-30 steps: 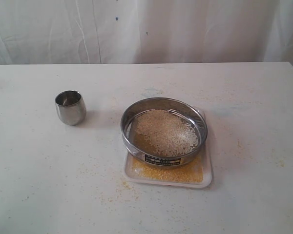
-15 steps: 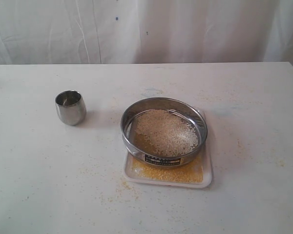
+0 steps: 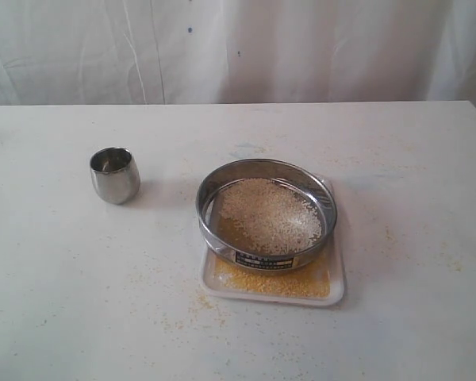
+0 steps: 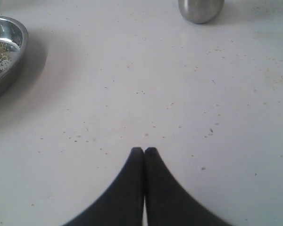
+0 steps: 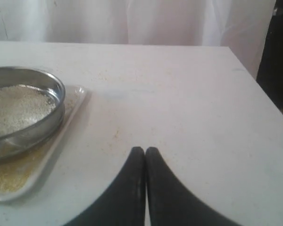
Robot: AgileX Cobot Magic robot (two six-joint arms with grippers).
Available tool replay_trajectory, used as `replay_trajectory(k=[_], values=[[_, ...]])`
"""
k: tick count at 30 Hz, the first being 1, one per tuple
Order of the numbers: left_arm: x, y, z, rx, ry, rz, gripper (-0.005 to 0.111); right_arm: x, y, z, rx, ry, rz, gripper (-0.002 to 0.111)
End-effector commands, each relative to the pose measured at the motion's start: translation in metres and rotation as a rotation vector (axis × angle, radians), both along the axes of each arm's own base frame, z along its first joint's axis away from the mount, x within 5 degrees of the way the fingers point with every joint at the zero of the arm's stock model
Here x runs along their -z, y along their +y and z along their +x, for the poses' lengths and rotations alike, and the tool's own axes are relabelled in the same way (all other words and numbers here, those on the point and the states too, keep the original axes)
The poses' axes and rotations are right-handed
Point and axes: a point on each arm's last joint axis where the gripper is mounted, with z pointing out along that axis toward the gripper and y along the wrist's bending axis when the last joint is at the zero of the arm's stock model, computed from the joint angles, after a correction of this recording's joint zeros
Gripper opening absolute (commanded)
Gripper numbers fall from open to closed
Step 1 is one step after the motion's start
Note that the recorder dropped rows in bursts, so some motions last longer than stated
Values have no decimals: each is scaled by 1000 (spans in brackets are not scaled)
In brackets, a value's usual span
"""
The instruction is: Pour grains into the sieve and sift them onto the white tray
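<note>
Nothing on the table has moved in the past second: my left fingers [image 4: 137, 156] and right fingers [image 5: 138, 155] rest pressed together above the surface [image 3: 79, 278], the sieve [image 3: 222, 244] on the white tray [image 3: 339, 290] near the right pair, grains [image 3: 266, 213] sifted, task seemingly complete.
</note>
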Motion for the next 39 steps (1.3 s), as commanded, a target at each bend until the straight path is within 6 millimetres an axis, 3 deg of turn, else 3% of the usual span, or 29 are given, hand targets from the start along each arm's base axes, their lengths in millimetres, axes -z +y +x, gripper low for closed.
replay_trajectory(k=[1, 5, 9, 14, 39], values=[[3, 0, -1, 4, 23, -3, 0, -6, 1, 0, -6, -72, 11, 0], [3, 0, -1, 4, 23, -3, 0, -3, 1, -3, 1, -52, 70, 0], [3, 0, -1, 4, 23, -3, 0, -3, 7, -4, -14, -30, 333, 0], [3, 0, -1, 4, 23, -3, 0, 3, 3, -5, 3, 21, 167, 0], [3, 0, -1, 4, 23, -3, 0, 5, 2, -5, 18, 35, 160, 0]])
